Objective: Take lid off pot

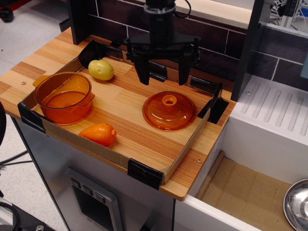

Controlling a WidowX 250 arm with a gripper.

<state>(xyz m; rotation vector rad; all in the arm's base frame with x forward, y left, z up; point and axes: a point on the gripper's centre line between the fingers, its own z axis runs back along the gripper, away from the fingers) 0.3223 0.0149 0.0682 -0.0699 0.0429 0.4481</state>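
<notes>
Carrot toy (pixel 98 134): lies at the near edge of the wooden surface (pixel 120 103), just in front of the pot.
Pot (pixel 64 96): upright at the surface's left side, open on top, its 2 small handles showing.
Lid (pixel 169 111): flat on the surface at the right, knob up, well apart from the pot.
Yellow toy (pixel 101 70): behind the pot, near the back wall of the low cardboard rim.
Gripper (pixel 162 74): hangs above and behind the lid, touching nothing.
Fingers (pixel 142 72): 2, spread wide apart, pointing down, nothing between them.
</notes>
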